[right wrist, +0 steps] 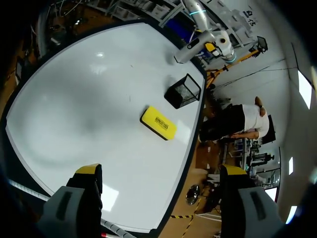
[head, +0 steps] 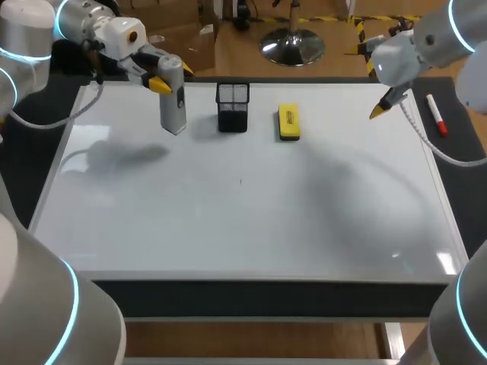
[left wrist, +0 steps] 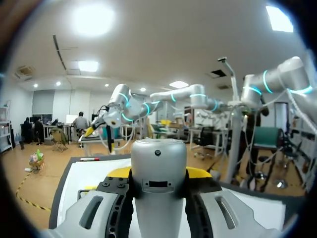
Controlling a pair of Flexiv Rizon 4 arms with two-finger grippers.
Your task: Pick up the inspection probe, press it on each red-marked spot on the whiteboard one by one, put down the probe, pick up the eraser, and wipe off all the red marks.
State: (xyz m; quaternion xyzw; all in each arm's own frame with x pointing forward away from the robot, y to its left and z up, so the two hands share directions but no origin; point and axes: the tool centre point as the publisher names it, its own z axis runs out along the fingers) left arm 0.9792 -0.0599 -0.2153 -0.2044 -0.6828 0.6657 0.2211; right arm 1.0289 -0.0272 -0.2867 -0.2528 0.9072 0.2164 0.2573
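Note:
My left gripper (head: 171, 77) is shut on the grey cylindrical inspection probe (head: 173, 104). It holds the probe upright over the far left part of the whiteboard (head: 243, 228), just left of the black mesh holder (head: 232, 107). In the left wrist view the probe (left wrist: 158, 183) fills the space between the yellow tips. The yellow eraser (head: 288, 122) lies flat right of the holder, and it shows ahead of my right gripper as the eraser (right wrist: 158, 122). My right gripper (head: 378, 99) hangs open and empty over the far right corner. I see no red marks on the board, only a tiny dark speck (head: 240, 181).
A red-capped marker (head: 436, 114) lies on the dark mat right of the board. The mesh holder (right wrist: 182, 90) stands between eraser and probe.

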